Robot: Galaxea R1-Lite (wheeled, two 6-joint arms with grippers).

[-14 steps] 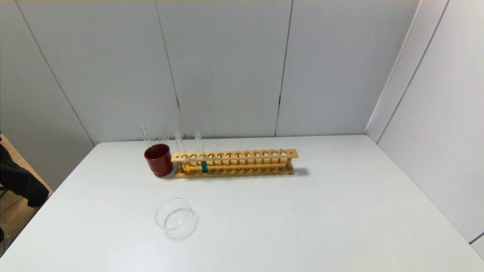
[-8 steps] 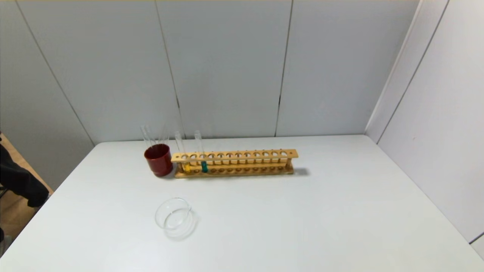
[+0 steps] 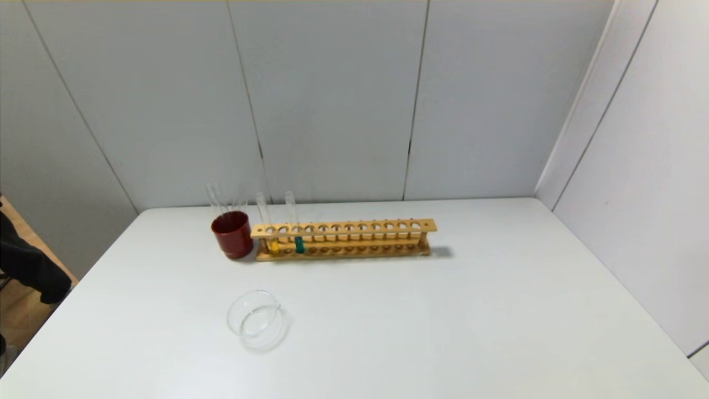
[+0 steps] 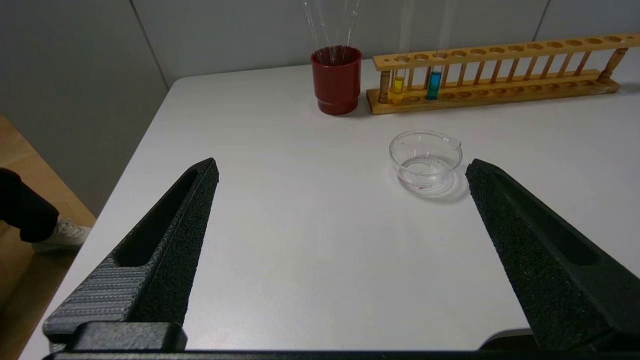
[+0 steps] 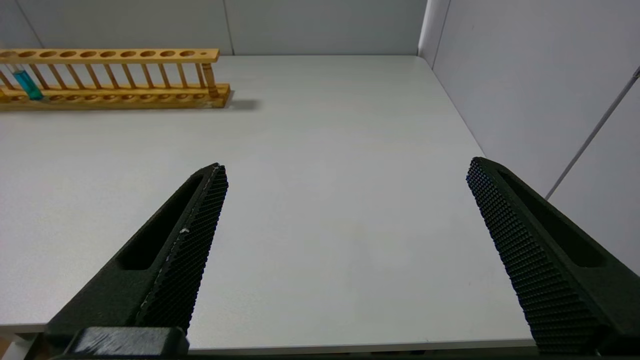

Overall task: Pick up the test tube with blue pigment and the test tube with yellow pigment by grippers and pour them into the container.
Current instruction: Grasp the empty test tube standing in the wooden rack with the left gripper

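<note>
The test tube with blue pigment point(image 3: 299, 244) and the test tube with yellow pigment point(image 3: 273, 245) stand upright at the left end of a wooden rack point(image 3: 354, 227); both also show in the left wrist view, the blue tube point(image 4: 433, 85) and the yellow tube point(image 4: 398, 85). The clear glass container point(image 3: 255, 318) sits in front of the rack, empty. My left gripper point(image 4: 342, 167) is open at the table's near left edge, the container point(image 4: 425, 160) just ahead of one finger. My right gripper point(image 5: 345, 167) is open at the near right edge. Neither gripper shows in the head view.
A dark red cup point(image 3: 232, 234) holding plain clear tubes stands just left of the rack. A wall panel point(image 3: 637, 166) borders the table's right edge. The white table point(image 3: 443, 321) is bare right of the container.
</note>
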